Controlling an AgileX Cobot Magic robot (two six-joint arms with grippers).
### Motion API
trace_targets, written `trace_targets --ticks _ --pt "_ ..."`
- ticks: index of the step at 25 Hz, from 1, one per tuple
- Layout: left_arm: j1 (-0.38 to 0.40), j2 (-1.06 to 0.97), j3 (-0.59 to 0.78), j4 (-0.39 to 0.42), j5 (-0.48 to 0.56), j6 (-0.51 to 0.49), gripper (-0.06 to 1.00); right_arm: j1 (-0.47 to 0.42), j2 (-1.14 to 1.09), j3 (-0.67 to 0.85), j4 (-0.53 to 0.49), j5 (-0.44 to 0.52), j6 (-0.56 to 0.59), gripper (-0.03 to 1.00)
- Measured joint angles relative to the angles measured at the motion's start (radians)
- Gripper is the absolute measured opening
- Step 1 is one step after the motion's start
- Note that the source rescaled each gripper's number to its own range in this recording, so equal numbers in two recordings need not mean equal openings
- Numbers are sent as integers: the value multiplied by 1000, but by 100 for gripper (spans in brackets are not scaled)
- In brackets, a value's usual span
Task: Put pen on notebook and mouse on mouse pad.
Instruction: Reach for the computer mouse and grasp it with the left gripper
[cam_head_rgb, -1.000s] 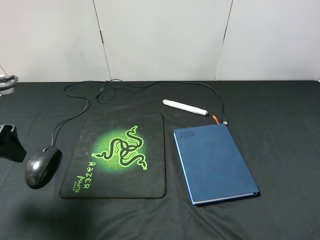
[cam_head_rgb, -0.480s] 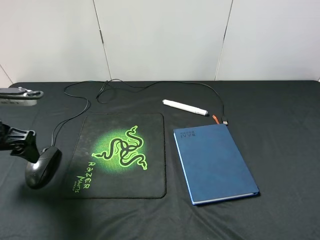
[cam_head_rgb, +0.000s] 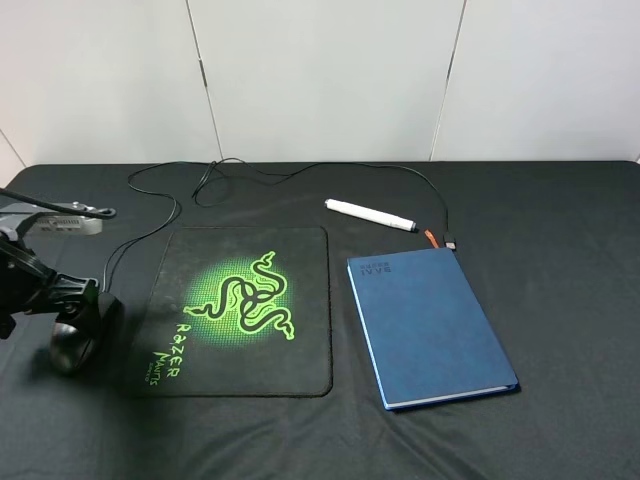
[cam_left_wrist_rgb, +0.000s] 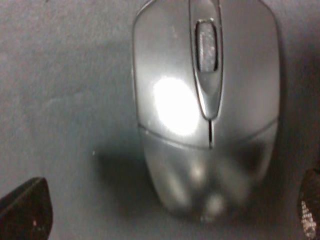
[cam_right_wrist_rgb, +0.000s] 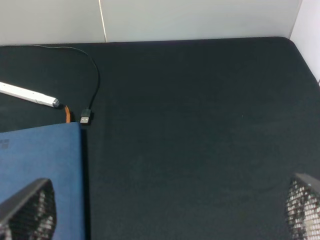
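Half the mouse (cam_head_rgb: 68, 348) hidden beneath left tool (cam_head_rgb: 72, 300), its fingertips (cam_left_wrist_rgb: 22, 212) cropped.

Lab rig: black-clothed table (cam_head_rgb: 570, 300), white wall panels (cam_head_rgb: 320, 80).

On the table (cam_head_rgb: 570, 300), the mouse pad (cam_head_rgb: 235, 310) lies left of centre. The mouse (cam_head_rgb: 68, 345) sits off the pad, just beside its edge at 9 o'clock, under the left gripper (cam_head_rgb: 78, 302), whose fingers (cam_left_wrist_rgb: 22, 212) stand either side of it. The notebook (cam_head_rgb: 430, 325) lies at the pad's 3 o'clock, close but apart. The pen (cam_head_rgb: 370, 214) rests on the table at the notebook's 11 o'clock. The cable (cam_head_rgb: 300, 170) runs behind the pad, and its plug (cam_head_rgb: 451, 243) ends at the notebook's 12 o'clock.
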Motion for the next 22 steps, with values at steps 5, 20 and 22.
trace_targets --ticks 5,20,22 --pt "0 61 -1 0 -67 0 95 0 0 0 0 0 0 100" --pt "0 74 27 0 -209 -17 95 0 0 0 0 0 0 100" --pt "0 74 27 2 -209 -19 95 0 0 0 0 0 0 100"
